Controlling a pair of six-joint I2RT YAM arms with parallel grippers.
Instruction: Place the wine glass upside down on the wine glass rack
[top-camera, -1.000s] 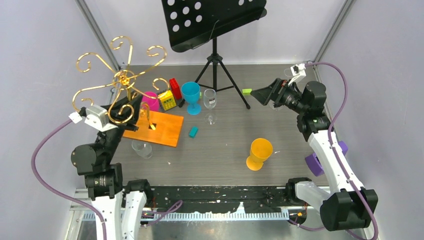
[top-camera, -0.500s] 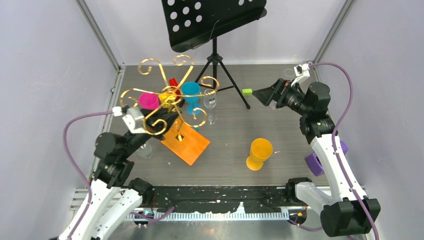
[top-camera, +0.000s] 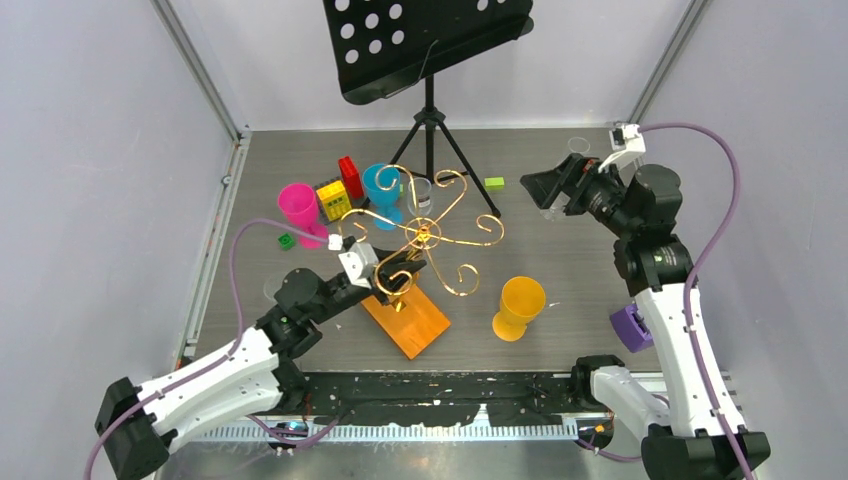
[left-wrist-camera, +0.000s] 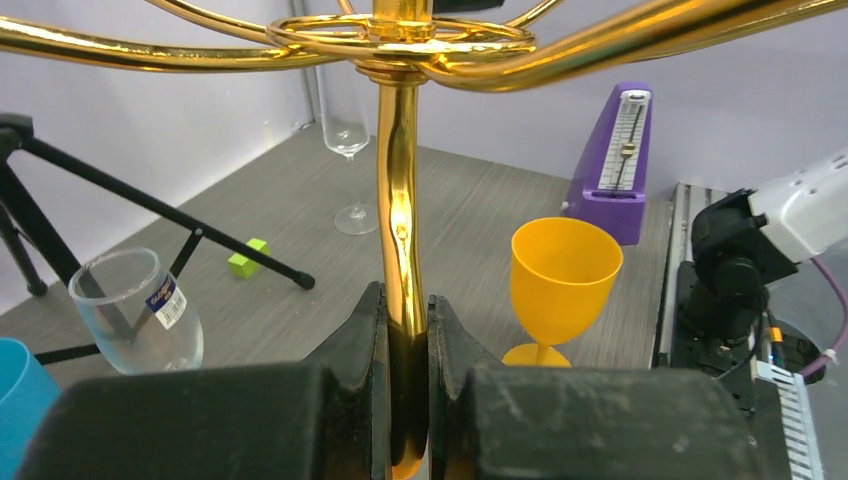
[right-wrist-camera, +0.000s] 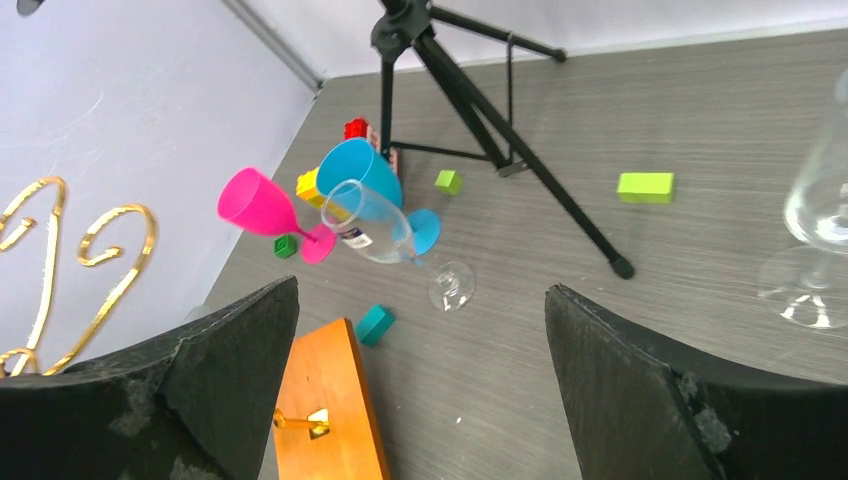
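While the left gripper (left-wrist-camera: 405, 340) is clamped tight on the gold stem of the wine glass rack (top-camera: 425, 235), the job looks to be at the stage of positioning the rack, not yet hanging anything. The rack sits near the middle of the table (top-camera: 580, 270), its orange base (top-camera: 408, 322) turned at an angle just beside an orange goblet (top-camera: 520, 305). From here I cannot tell whether the base lies flat on the table or is slightly lifted.

The right gripper (top-camera: 548, 188) hangs at the far right with its jaws spread wide and nothing between them. A clear wine glass (right-wrist-camera: 822, 200) stands upright close to it. A 2nd clear glass with a label (right-wrist-camera: 365, 222) stands among the pink and blue cups behind the rack, so which one is meant I cannot say. No glass is on the rack.

My guess at the next move: settle the rack steady, then take a glass by its stem, turn it over, and slide the foot into 1 of the loops.

The rack is thin polished wire, mirror-bright, with curled scroll arms fanning out from a ring at the hub. Its base is a flat, matte rectangle. The glasses are smooth, transparent and thin-stemmed, likely slippery. The tabletop is grey with a fine wood grain.
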